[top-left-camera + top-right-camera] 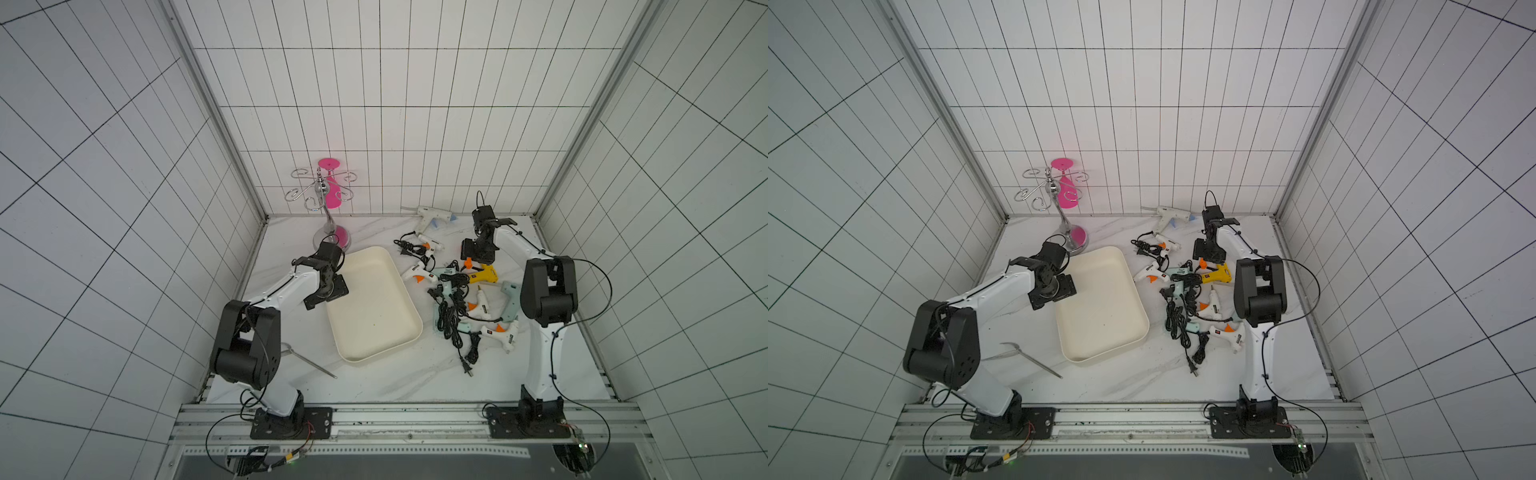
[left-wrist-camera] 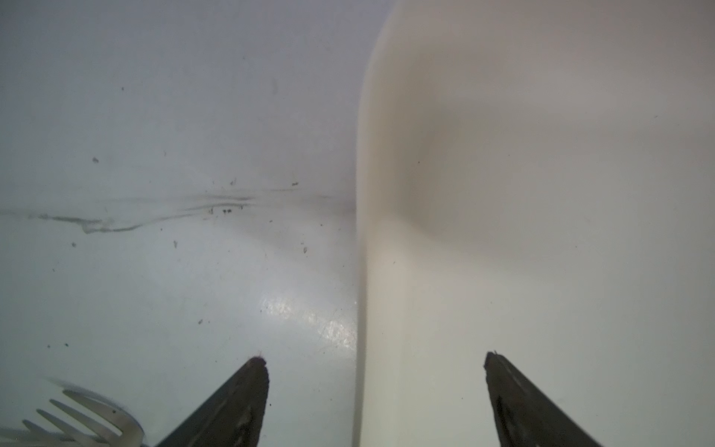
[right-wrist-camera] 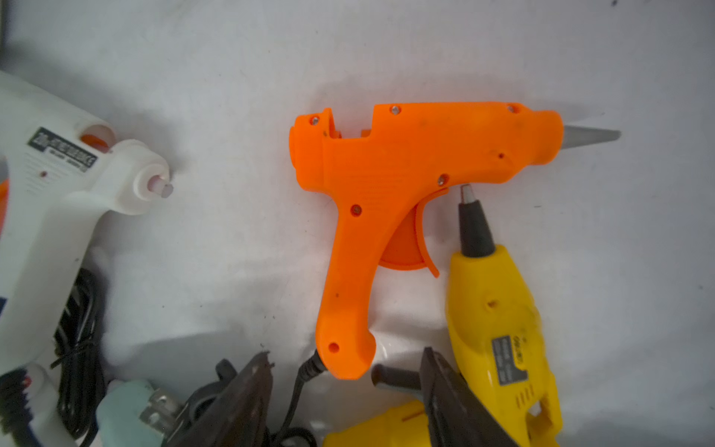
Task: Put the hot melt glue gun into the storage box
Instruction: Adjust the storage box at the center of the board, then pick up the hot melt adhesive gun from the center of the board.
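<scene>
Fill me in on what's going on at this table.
The right gripper hovers low over an orange glue gun, jaws apart on either side of its handle end, not yet gripping. The left gripper, open, straddles one wall of the empty cream storage box. The other glue guns lie tangled in cords beside the box.

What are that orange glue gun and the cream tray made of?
Orange glue gun: apparently matte moulded plastic, with recessed screws; its nozzle looks like dull grey metal. Tray: probably smooth plastic with a soft sheen, judging by its rounded moulded corners.
</scene>
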{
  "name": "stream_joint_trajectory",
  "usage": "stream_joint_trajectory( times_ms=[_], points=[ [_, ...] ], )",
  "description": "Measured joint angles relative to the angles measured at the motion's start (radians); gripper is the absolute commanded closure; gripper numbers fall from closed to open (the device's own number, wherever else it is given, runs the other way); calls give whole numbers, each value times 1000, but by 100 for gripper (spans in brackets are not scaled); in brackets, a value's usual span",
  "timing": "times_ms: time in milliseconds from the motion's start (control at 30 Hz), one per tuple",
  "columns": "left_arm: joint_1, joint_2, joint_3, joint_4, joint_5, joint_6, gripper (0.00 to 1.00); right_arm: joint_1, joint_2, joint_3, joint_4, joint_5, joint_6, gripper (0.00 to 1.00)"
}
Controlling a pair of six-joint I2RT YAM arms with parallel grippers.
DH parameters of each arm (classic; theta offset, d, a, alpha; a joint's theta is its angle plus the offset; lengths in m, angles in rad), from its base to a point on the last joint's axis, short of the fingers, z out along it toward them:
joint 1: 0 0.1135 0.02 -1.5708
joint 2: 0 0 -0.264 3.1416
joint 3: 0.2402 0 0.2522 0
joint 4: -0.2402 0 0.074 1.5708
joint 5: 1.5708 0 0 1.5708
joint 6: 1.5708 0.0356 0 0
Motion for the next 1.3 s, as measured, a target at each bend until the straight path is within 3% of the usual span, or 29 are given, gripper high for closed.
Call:
stream_joint_trajectory(
  times_ms=[133, 333, 500, 733, 1000, 1133, 1300],
  points=[
    [-1, 39, 64, 3, -2, 60, 34, 5, 52, 28, -11, 2, 5, 42],
    [-25, 57, 101, 7, -35, 175, 43, 6, 84, 58, -22, 25, 7, 47],
    [-59, 124, 151, 13, -65, 267, 46, 6, 122, 112, -50, 32, -6, 64],
    [-99, 171, 207, 32, -98, 338, 18, 6, 130, 128, -63, 47, -39, 82],
    [-171, -66, 222, 47, -145, 338, 3, 10, 57, 128, -85, 109, -92, 90],
    [-168, -190, 241, 114, -65, 319, 1, 16, -75, 127, -89, 101, -109, 92],
    [-166, -231, 251, 253, 146, 257, 1, 71, -317, 76, -48, 88, -144, 92]
  ],
)
